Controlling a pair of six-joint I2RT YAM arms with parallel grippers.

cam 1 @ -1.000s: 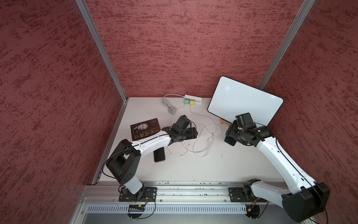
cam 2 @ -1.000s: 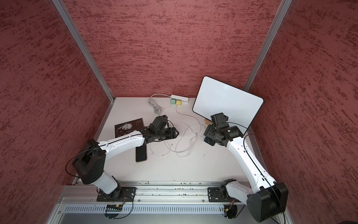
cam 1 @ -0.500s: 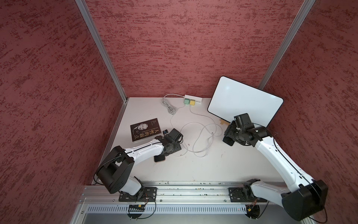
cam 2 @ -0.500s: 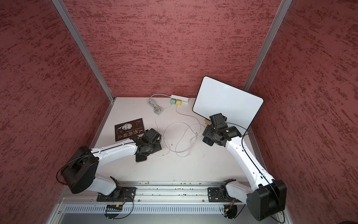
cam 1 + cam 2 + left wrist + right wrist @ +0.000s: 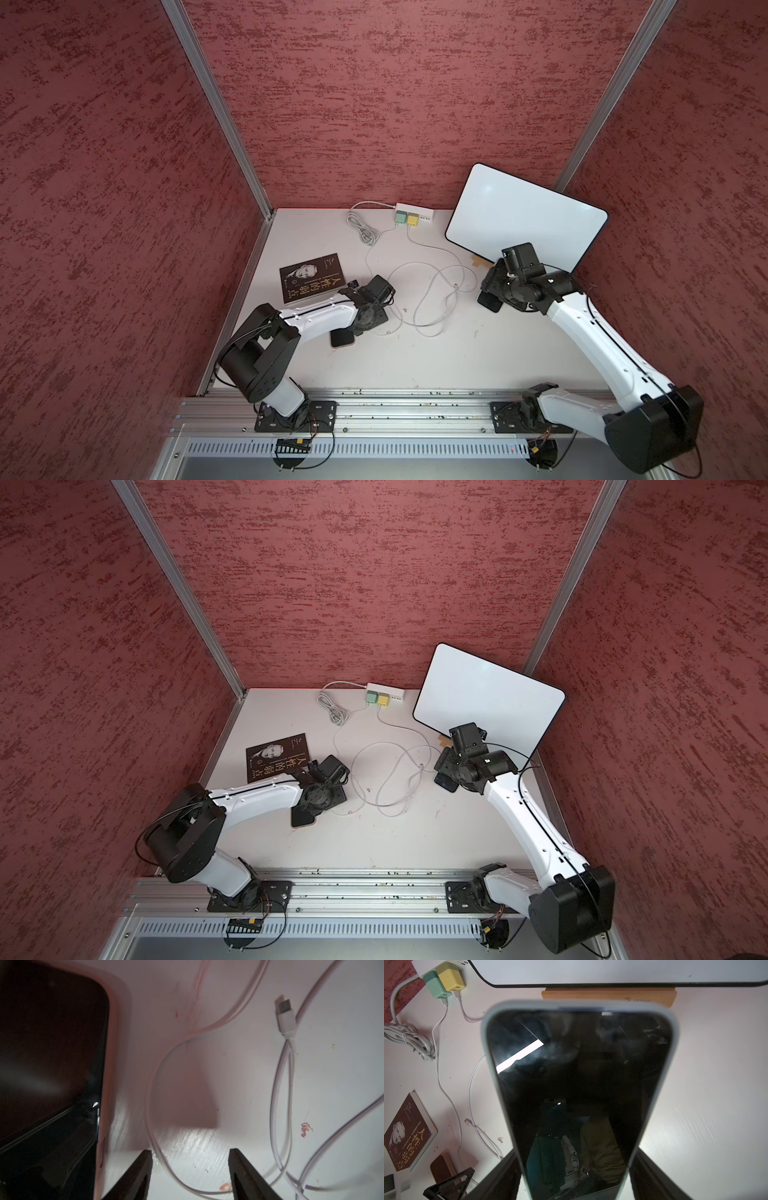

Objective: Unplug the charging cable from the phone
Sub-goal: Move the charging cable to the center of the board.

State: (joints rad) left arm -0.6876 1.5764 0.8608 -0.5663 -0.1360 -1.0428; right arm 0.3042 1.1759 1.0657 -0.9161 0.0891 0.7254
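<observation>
While its arm point(image 5: 582, 328) slants, right gripper point(image 5: 574, 1167) clasps phone point(image 5: 577, 1084).

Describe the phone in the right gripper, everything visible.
The phone is a flat slab with a glossy black screen, off and mirroring the room. Its pale grey-blue case looks rubbery, with rounded corners. The right gripper clamps its long edges near one end. The free end points at the whiteboard's wooden stand; no cable shows there. In a top view only a dark corner shows beneath the gripper. Contact with the table cannot be told.
</observation>
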